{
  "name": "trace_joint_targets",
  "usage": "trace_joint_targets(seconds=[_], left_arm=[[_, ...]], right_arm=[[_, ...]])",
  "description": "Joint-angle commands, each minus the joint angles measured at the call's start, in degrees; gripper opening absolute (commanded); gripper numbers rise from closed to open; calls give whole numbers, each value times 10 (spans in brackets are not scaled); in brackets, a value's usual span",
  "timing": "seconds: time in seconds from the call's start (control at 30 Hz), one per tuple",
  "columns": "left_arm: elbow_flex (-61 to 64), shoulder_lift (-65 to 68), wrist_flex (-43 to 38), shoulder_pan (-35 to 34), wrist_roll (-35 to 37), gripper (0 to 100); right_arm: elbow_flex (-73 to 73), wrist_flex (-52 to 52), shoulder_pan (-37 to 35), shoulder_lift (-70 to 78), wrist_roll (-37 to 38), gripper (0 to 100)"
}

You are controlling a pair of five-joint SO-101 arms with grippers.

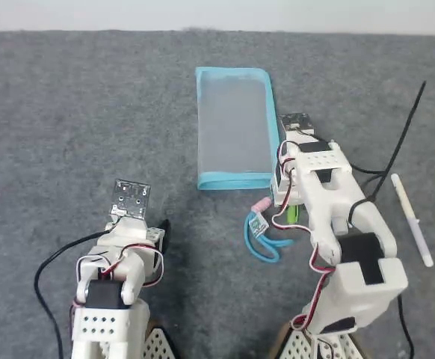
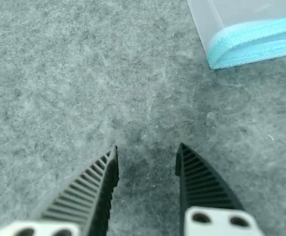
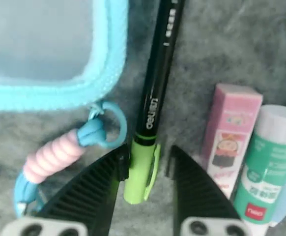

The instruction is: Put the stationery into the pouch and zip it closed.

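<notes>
Just beside pouch [image 3: 40,39], right gripper [image 3: 148,153] spread astride pen [image 3: 157,83]; eraser [image 3: 231,137] and glue [image 3: 266,167] beyond pen from pouch; left gripper [image 2: 148,146] parted, near pouch corner.

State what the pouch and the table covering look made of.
Pouch: frosted, translucent panel, likely soft plastic; its light-blue edging looks like woven fabric tape. Table covering: grey felt or short-pile carpet, judging by its fuzzy, matte fibres.

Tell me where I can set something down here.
Free: the mat left of the pouch, beyond the left gripper. Crowded: the pouch's near corner, where the right gripper straddles the pen, beside the eraser, glue stick and strap.
</notes>
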Motion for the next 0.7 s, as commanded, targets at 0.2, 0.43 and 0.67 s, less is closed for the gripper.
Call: trace_joint_targets(seconds=[0.2, 0.43, 0.67], left_arm=[[-7, -12, 4, -4, 4, 178], [-7, -12, 4, -4, 4, 178], [-7, -12, 4, -4, 4, 178]], right_arm=[[-5, -5, 4, -17, 8, 7], [-6, 85, 49, -200, 44, 7], [-6, 190, 112, -319, 173, 7]])
